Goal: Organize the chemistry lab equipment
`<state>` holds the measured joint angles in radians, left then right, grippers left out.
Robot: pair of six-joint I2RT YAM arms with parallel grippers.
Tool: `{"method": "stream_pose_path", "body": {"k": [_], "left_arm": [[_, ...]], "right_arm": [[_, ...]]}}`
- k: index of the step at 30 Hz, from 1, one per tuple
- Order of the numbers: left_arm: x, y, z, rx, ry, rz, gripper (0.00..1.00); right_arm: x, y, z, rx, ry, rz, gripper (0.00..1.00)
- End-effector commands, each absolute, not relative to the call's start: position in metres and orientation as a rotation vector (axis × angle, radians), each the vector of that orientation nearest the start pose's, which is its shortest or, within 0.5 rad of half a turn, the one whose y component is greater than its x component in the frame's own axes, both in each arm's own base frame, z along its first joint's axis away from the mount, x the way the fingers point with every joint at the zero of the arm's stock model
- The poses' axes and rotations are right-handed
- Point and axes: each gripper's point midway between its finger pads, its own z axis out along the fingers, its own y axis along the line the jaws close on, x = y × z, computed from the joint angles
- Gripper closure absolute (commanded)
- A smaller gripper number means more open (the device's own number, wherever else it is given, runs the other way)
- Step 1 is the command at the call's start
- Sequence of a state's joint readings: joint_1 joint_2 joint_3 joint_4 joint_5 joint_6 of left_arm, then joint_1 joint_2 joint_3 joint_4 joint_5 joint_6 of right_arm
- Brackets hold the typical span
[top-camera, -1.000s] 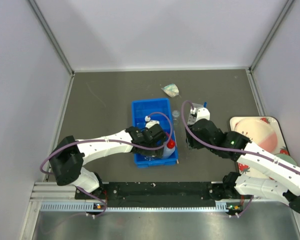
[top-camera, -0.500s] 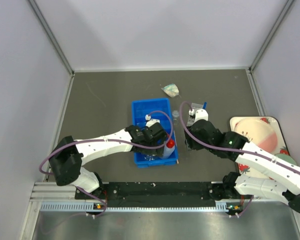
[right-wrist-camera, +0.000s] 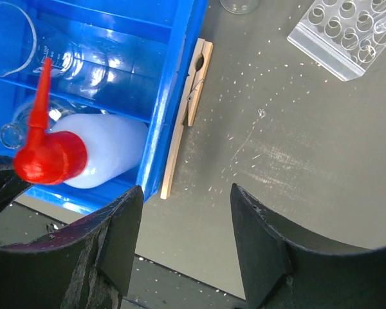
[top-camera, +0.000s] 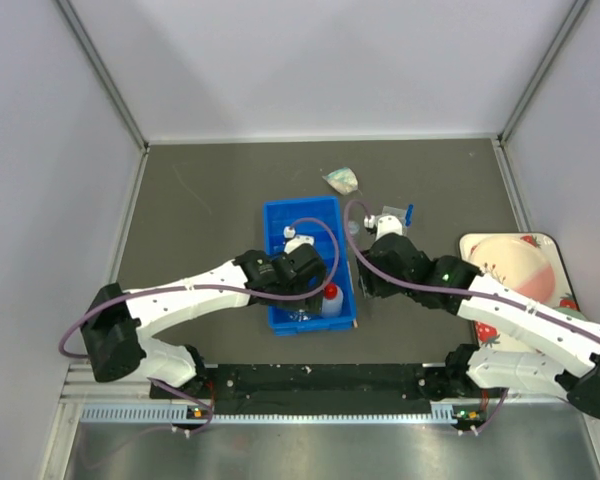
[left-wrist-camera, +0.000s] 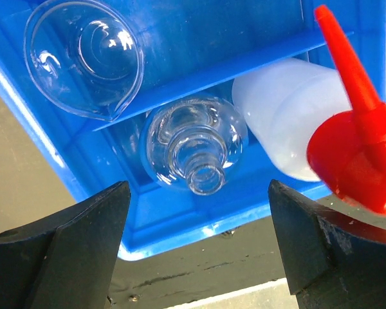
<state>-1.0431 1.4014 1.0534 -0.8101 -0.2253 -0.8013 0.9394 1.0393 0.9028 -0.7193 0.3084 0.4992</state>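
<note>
The blue bin (top-camera: pixel 302 222) holds a clear beaker (left-wrist-camera: pixel 83 58), a clear flask (left-wrist-camera: pixel 196 141) and the white squeeze bottle (left-wrist-camera: pixel 286 122) with its red nozzle (left-wrist-camera: pixel 354 151). My left gripper (left-wrist-camera: pixel 197 212) hovers open over the bin's near end with nothing between its fingers. A wooden clamp (right-wrist-camera: pixel 188 109) lies on the table along the bin's right wall. My right gripper (right-wrist-camera: pixel 186 199) hangs part open and empty, high over the table to the right of the clamp. A clear tube rack (right-wrist-camera: pixel 347 32) lies at the far right, and a blue-capped tube (top-camera: pixel 408 212) shows beside the rack (top-camera: pixel 388 218).
A small clear vessel (top-camera: pixel 352 228) stands between the bin and the rack. A clear wrapped item (top-camera: pixel 340 180) lies further back. The strawberry-patterned tray (top-camera: pixel 555 262) sits at the right edge. The two arms are close together over the bin's near right corner.
My left gripper has risen a little, and the squeeze bottle stays in the bin. My right arm has shifted left towards the bin's right wall.
</note>
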Motion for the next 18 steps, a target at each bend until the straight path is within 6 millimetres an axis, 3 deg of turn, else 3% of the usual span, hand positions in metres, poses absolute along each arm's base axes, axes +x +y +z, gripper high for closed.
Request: {"method": "stream_pose_path", "body": {"k": [1,6,10,18], "left_arm": [[0.16,-0.258,0.139,0.253,2.626,-0.356,0.07],[0.16,-0.255,0.161,0.267,2.583,-0.396,0.07],[0.159,-0.247,0.175,0.288,2.562,-0.387,0.07],[0.159,-0.229,0.213,0.33,2.422,-0.454,0.02]], "right_arm": [[0.199,0.221,0.187,-0.369,2.288,0.397,0.43],[0.214,0.222,0.196,-0.359,2.256,0.332,0.42],[0.241,0.221,0.207,-0.308,2.247,0.282,0.42],[0.314,0.208,0.185,-0.202,2.31,0.201,0.37]]}}
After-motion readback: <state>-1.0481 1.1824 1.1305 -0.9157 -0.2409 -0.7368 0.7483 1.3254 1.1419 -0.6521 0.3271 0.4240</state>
